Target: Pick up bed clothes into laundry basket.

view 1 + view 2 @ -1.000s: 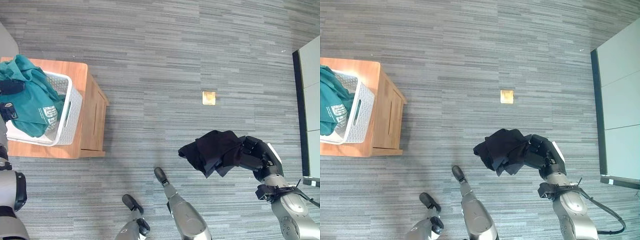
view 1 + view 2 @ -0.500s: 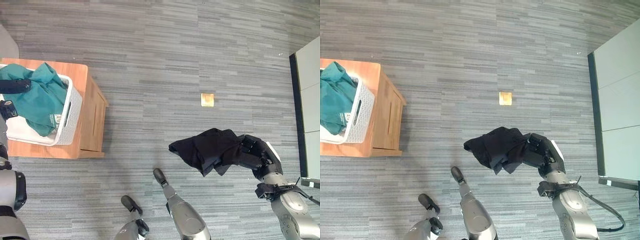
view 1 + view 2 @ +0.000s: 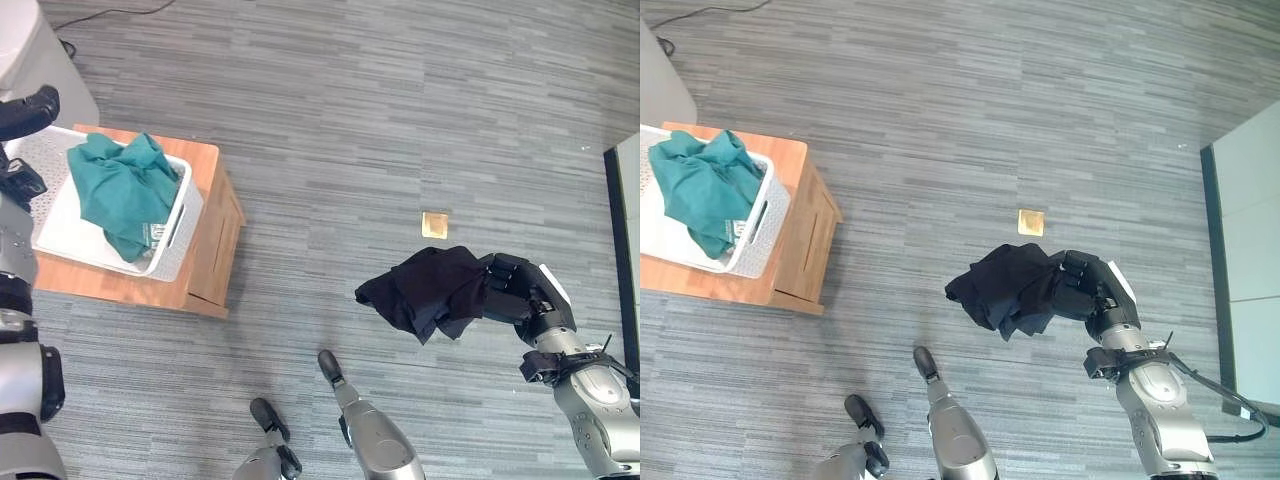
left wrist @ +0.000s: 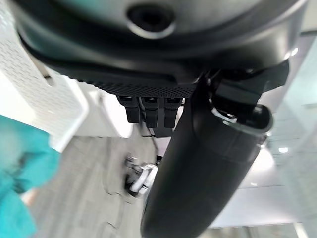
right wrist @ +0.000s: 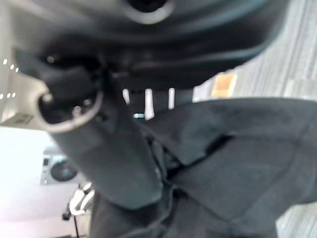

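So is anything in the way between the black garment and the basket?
Nothing visible. The right hand holds the black garment above bare floor; the basket, on its wooden stand, is open-topped with a teal garment inside.

Looks like an office or lab space staged for a laundry demo, not a real bedroom. Grey striped carpet-tile floor (image 3: 330, 120) with a brass floor outlet plate (image 3: 435, 224) set in it. White panel with a dark edge (image 3: 1245, 250) along one side. Only household props: a small wooden cabinet (image 3: 200, 250) carrying a white laundry basket (image 3: 170, 235).
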Available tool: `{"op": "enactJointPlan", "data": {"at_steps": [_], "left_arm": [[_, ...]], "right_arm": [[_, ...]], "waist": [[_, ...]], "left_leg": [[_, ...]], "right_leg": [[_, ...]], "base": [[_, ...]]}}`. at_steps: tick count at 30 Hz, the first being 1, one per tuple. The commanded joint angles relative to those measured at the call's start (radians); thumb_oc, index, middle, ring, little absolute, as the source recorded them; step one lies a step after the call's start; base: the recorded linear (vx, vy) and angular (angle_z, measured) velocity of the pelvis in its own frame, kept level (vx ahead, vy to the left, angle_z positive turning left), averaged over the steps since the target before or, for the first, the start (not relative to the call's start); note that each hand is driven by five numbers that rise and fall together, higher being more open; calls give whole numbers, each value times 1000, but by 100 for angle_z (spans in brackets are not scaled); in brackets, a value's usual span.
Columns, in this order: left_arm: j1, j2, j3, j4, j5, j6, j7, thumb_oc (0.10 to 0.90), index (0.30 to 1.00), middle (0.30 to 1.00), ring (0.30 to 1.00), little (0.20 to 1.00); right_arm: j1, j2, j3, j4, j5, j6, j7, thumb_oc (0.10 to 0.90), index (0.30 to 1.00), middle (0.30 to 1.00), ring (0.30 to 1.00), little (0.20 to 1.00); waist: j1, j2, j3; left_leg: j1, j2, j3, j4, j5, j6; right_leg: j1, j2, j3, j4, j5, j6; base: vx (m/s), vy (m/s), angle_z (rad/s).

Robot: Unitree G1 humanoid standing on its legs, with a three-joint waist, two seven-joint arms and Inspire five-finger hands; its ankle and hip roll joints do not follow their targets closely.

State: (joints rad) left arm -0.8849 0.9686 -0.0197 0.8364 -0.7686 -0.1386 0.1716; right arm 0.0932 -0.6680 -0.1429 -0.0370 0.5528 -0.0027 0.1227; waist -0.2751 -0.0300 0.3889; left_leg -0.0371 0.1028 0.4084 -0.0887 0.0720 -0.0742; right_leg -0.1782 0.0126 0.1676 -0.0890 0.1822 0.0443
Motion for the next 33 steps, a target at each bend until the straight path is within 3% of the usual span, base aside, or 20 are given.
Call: {"op": "enactJointPlan", "data": {"at_steps": [1, 4, 6, 8, 9, 10, 12, 13, 15, 17, 18, 20, 23, 26, 28, 29, 31, 33], "left_arm": [[63, 0, 103, -119, -10, -165, 44, 800, 900, 900, 900, 900], [185, -46, 169, -273, 15, -202, 76, 800, 900, 900, 900, 900], [378, -148, 228, -451, 52, -231, 87, 800, 900, 900, 900, 900], [468, -188, 252, -523, 76, -230, 78, 800, 900, 900, 900, 900], [584, -273, 247, -605, 76, -228, 43, 800, 900, 900, 900, 900], [596, -280, 259, -614, 79, -225, 44, 800, 900, 900, 900, 900], [791, -436, 206, -698, -32, -199, -62, 800, 900, 900, 900, 900], [794, -439, 213, -699, -33, -199, -63, 800, 900, 900, 900, 900], [917, -528, 172, -717, -148, -156, -125, 800, 900, 900, 900, 900], [940, -551, 176, -703, -187, -149, -142, 800, 900, 900, 900, 900], [947, -564, 148, -692, -224, -142, -165, 800, 900, 900, 900, 900], [951, -574, 135, -699, -221, -144, -164, 800, 900, 900, 900, 900], [950, -577, 125, -714, -241, -139, -189, 800, 900, 900, 900, 900], [905, -547, 80, -709, -250, -157, -185, 800, 900, 900, 900, 900], [897, -548, 67, -698, -249, -156, -186, 800, 900, 900, 900, 900], [877, -563, 43, -675, -245, -164, -186, 800, 900, 900, 900, 900], [875, -586, 30, -652, -249, -162, -186, 800, 900, 900, 900, 900], [877, -620, 13, -622, -265, -168, -188, 800, 900, 900, 900, 900]], "right_arm": [[-12, -86, -123, -25, -11, -105, -25, 400, 300, 300, 300, 300], [-35, -127, -157, -20, -31, -116, -37, 400, 300, 300, 300, 300], [-114, -226, -170, 35, -87, -132, -71, 400, 300, 300, 300, 300], [-165, -281, -151, 87, -106, -137, -89, 400, 300, 300, 300, 300], [-254, -363, -112, 173, -136, -136, -113, 400, 300, 300, 300, 300], [-272, -370, -93, 183, -135, -140, -113, 400, 300, 300, 300, 300], [-519, -495, 56, 323, -130, -141, -137, 400, 300, 300, 300, 300], [-540, -497, 76, 332, -128, -143, -137, 400, 300, 300, 300, 300], [-790, -569, 249, 409, -174, -136, -152, 400, 300, 300, 300, 300], [-886, -581, 326, 444, -205, -138, -162, 400, 300, 300, 300, 300], [-990, -574, 396, 478, -218, -136, -179, 400, 300, 300, 300, 300], [-1016, -562, 411, 473, -213, -137, -186, 400, 300, 300, 300, 300], [-1113, -505, 477, 480, -222, -127, -191, 400, 300, 300, 300, 300], [-1259, -440, 593, 570, -248, -102, -207, 400, 300, 300, 300, 300], [-1319, -418, 634, 604, -248, -98, -214, 400, 300, 300, 300, 300], [-1434, -363, 695, 659, -276, -80, -215, 400, 300, 300, 300, 300], [-1509, -310, 751, 681, -295, -77, -231, 400, 300, 300, 300, 300], [-1618, -204, 799, 770, -316, -72, -246, 400, 300, 300, 300, 300]], "waist": [[20, -14, -129], [39, -23, -135], [79, -34, -150], [92, -32, -156], [131, -38, -165], [124, -34, -167], [207, -47, -171], [203, -45, -171], [260, -43, -168], [271, -33, -172], [282, -18, -171], [277, -9, -170], [296, 15, -186], [295, 19, -193], [294, 19, -194], [305, 8, -203], [301, 13, -216], [303, 7, -233]], "left_leg": [[60, 2, -53, 1, -35, -51], [67, 2, -69, 1, -37, -50], [75, -1, -89, 1, -48, -45], [78, -1, -92, 1, -46, -42], [94, -9, -104, 1, -58, -33], [91, -8, -101, 1, -52, -34], [126, -28, -140, 2, -64, -11], [124, -28, -138, 1, -60, -12], [124, -43, -165, 18, -76, 11], [119, -49, -186, 21, -72, 18], [123, -58, -239, 15, -65, 26], [130, -66, -279, 13, -64, 31], [145, -75, -344, 2, -69, 29], [159, -90, -465, 1, -68, 24], [163, -91, -497, 3, -73, 20], [156, -101, -540, 27, -82, 13], [154, -101, -547, 36, -86, 9], [141, -101, -555, 81, -100, -1]], "right_leg": [[99, -90, -56, 39, -144, 111], [116, -93, -67, 41, -152, 108], [137, -98, -82, 38, -161, 103], [145, -99, -85, 35, -155, 100], [169, -105, -91, 28, -163, 100], [165, -104, -89, 27, -156, 99], [195, -115, -106, 47, -182, 98], [191, -114, -104, 48, -178, 97], [176, -128, -129, 174, -207, 108], [150, -129, -134, 245, -209, 119], [109, -128, -131, 369, -200, 134], [93, -118, -99, 417, -188, 135], [92, -114, -69, 312, -212, 107], [47, -61, 83, 138, -175, 97], [41, -43, 109, 141, -167, 97], [71, -50, 104, 151, -167, 83], [89, -54, 92, 148, -162, 72], [126, -49, 74, 131, -162, 56]], "base": [[-36, -11, 13], [-49, -13, 9], [-36, -16, 15], [-12, 0, 9], [0, 0, 0], [0, 0, 0], [-19, -9, 11], [-52, -3, 15], [-96, 35, 22], [-78, 25, 26], [-54, -6, 53], [-17, -29, 97], [60, -108, 92], [104, -141, 93], [65, -175, 122], [96, -304, 150], [74, -212, 108], [116, -274, 66]]}}
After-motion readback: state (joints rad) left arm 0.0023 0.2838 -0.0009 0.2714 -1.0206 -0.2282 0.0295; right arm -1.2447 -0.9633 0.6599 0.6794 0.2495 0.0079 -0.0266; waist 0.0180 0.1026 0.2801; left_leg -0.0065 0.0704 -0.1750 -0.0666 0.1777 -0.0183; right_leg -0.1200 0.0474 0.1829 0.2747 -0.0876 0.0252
